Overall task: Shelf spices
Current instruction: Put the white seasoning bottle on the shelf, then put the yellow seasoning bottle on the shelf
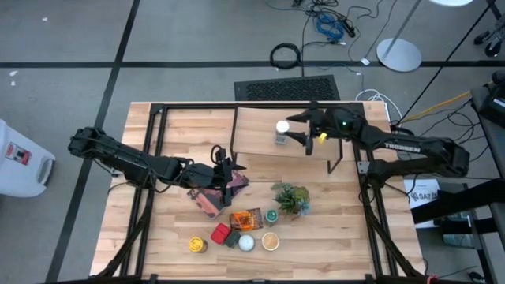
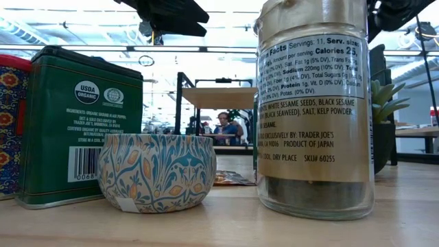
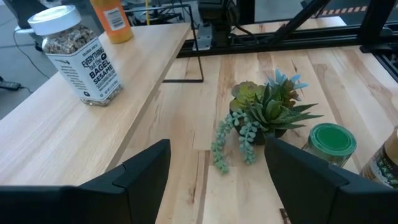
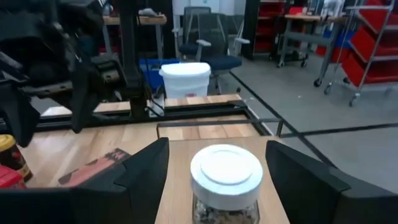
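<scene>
The shelf is a raised light-wood board at the table's far middle. On it stand a white-lidded seasoning jar and an orange bottle. My right gripper is open, one finger on each side of the jar's white lid and clear of it. My left gripper is open and holds nothing, hovering over the maroon book. Other spices stand near the table's near edge: yellow-topped jar, red tin, white lid, tan lid, green lid, orange packet.
A green potted plant stands between the shelf and the spice group. In the low view a green tin, a patterned round tin and a tall labelled jar fill the foreground. Black table-frame bars run along the left and right sides.
</scene>
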`<state>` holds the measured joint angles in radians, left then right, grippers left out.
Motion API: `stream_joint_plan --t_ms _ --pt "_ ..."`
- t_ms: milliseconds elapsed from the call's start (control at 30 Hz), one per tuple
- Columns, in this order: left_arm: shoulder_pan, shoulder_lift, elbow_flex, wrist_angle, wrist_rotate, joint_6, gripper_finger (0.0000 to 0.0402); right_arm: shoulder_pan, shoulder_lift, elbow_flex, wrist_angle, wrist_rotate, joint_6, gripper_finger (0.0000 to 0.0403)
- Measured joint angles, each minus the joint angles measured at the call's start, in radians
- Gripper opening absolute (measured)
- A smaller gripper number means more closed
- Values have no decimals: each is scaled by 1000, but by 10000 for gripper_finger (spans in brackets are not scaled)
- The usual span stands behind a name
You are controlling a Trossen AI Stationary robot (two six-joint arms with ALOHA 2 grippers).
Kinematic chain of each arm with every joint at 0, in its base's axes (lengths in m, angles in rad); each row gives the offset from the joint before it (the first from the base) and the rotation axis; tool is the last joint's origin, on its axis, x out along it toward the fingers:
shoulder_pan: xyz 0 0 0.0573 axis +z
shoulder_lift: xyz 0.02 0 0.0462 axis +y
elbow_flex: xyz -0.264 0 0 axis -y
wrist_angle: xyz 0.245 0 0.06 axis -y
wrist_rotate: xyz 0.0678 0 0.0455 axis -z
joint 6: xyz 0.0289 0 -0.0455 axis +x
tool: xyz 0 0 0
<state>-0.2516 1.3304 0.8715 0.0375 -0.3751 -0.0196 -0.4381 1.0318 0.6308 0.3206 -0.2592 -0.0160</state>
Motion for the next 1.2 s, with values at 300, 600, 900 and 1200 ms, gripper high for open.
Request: stream_joint_plan --t_ms 300,600,900,1200 --pt "0 0 0 0 4 -1 271 0 -104 0 -13 6 0 257" --pt "0 0 0 0 4 -2 271 29 -194 0 -13 -3 5 257" --pt "0 0 0 -1 31 -4 271 104 -241 0 -33 -5 4 257" --pt "-19 0 0 -74 96 -51 271 191 -243 0 -89 -7 4 257"
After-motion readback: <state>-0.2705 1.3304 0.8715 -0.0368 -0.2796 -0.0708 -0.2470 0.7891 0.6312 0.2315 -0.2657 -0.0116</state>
